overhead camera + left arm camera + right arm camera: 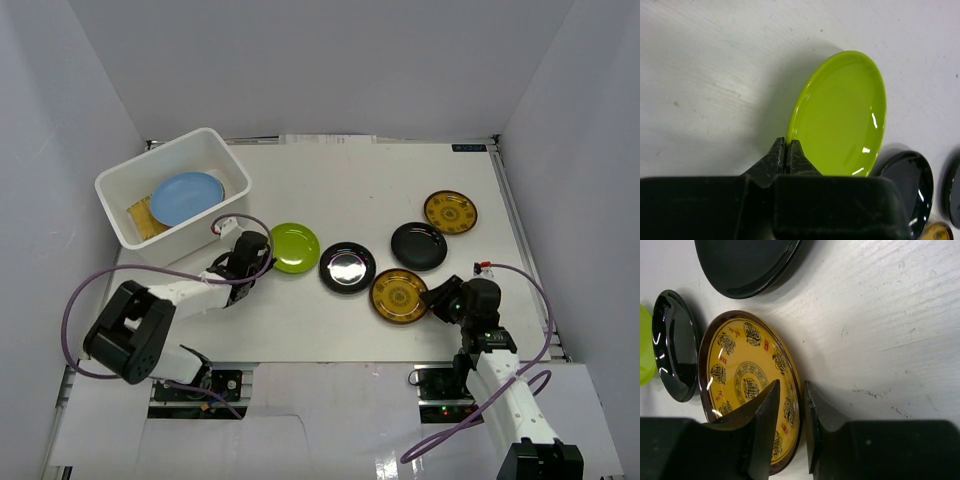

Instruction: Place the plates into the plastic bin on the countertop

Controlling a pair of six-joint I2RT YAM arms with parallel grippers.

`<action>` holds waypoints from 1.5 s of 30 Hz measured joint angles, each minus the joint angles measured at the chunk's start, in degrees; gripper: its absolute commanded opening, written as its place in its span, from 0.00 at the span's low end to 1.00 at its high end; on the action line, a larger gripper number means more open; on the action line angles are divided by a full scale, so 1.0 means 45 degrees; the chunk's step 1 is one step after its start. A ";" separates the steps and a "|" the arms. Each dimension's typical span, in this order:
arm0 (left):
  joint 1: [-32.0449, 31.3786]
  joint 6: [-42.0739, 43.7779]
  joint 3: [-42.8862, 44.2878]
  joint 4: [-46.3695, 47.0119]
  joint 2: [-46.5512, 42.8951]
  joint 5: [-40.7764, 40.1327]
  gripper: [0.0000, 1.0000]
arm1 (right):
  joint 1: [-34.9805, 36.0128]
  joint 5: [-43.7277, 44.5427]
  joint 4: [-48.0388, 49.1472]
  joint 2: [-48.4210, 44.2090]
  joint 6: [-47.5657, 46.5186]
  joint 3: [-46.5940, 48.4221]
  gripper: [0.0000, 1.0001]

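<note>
**Closing in on two plates at once**

Reaching from the near edge, both arms meet plates on the white countertop (350,180). The left gripper (786,150) sits at the near rim of the lime green plate (840,115), its two fingers pressed together with only a hairline between them. The left wrist view does not show whether the rim is caught in that pinch. From above, this plate lies just right of the plastic bin (155,155), which stands in the far left corner.

The right gripper (791,385) straddles the rim of the nearer gold-patterned plate (745,385). One finger is over the patterned face and the other over the bare table beside it. A narrow gap remains between the fingers, wider than the rim running through it. That plate lies flat near the front right of the table.

Between the two held-at plates lies a glossy black plate (348,267). A second black plate (418,246) and a second gold-patterned plate (450,212) lie farther back on the right, close to each other.

Inside the bin, a light blue plate (186,197) lies near the near wall, with a woven yellow plate (143,218) partly showing beneath it at the near left end.
</note>
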 measured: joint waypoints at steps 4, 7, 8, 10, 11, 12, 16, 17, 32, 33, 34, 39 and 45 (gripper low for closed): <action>-0.0044 0.0607 -0.0578 -0.1287 -0.2589 0.0418 0.00 | 0.0000 -0.0024 -0.0369 -0.0291 -0.0015 -0.0136 0.08; -0.0126 0.1107 -0.0243 -0.2147 -0.4983 0.0593 0.00 | 0.0015 -0.0233 -0.0505 -0.0714 0.0126 -0.0136 0.08; -0.0136 0.1273 0.0165 -0.2497 -0.5600 0.0583 0.00 | 0.0015 -0.0248 -0.0612 -0.0884 0.0126 -0.0136 0.08; -0.0126 0.1685 0.1239 -0.3002 -0.6285 0.0466 0.00 | 0.0015 -0.0243 -0.0933 -0.1258 0.0121 -0.0136 0.08; -0.0068 0.1914 0.1967 -0.3347 -0.6431 0.0330 0.00 | 0.0015 -0.0238 -0.1132 -0.1467 0.0121 -0.0121 0.08; 0.0121 0.2200 0.2749 -0.3716 -0.6397 0.0291 0.00 | 0.0015 -0.0238 -0.1345 -0.1710 0.0121 -0.0117 0.08; 0.2992 0.2948 0.5717 -0.4274 -0.5435 0.1413 0.00 | 0.0015 -0.0238 -0.2176 -0.2356 0.0083 0.0180 0.08; 0.4007 0.3011 0.6101 -0.4260 -0.5110 0.1826 0.00 | 0.0015 -0.0238 -0.2331 -0.2429 0.0063 0.0350 0.08; 1.0006 0.3118 0.7048 -0.6343 0.0384 0.4031 0.00 | 0.0015 -0.1093 -0.3419 -0.3031 -0.0389 0.3648 0.08; 1.0006 0.3186 0.7048 -0.6421 0.0627 0.3997 0.00 | 0.0015 -0.1268 -0.3298 -0.2866 -0.0374 0.3866 0.08; 1.0001 0.3245 0.7043 -0.6479 0.0816 0.3988 0.02 | 0.0015 -0.1447 -0.3138 -0.2691 -0.0350 0.4065 0.08; 1.0035 0.3405 0.7048 -0.6509 0.1365 0.4085 0.43 | 0.0131 -0.2297 -0.1996 -0.1248 -0.0034 0.4974 0.08; 1.0054 0.3512 0.7121 -0.6513 0.1292 0.4405 0.93 | 0.2807 -0.1404 -0.0559 0.1418 0.0073 0.6717 0.08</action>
